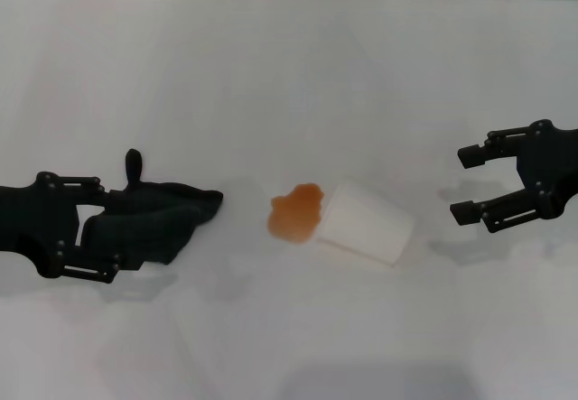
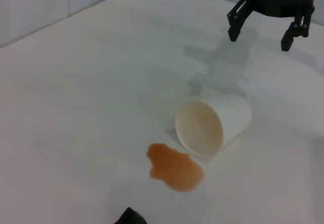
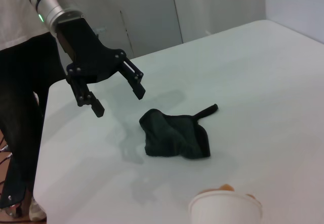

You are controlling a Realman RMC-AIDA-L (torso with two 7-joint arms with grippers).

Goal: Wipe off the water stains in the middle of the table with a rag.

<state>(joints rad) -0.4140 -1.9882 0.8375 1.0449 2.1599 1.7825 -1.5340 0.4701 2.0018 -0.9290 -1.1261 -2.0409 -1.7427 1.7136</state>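
The water stains (image 1: 295,212) are an orange-brown blotch in the middle of the white table (image 1: 289,75); they also show in the left wrist view (image 2: 174,167). The black rag (image 1: 158,218) lies crumpled on the table left of the stain, with a loop tab sticking up. My left gripper (image 1: 107,228) is open at the rag's left side; in the right wrist view it (image 3: 119,101) hovers above the table just beside the rag (image 3: 174,135), not holding it. My right gripper (image 1: 471,183) is open and empty at the right.
A white paper cup (image 1: 366,222) lies on its side right of the stain, its mouth (image 2: 199,128) touching the blotch's edge. A tiled wall runs behind the table's far edge.
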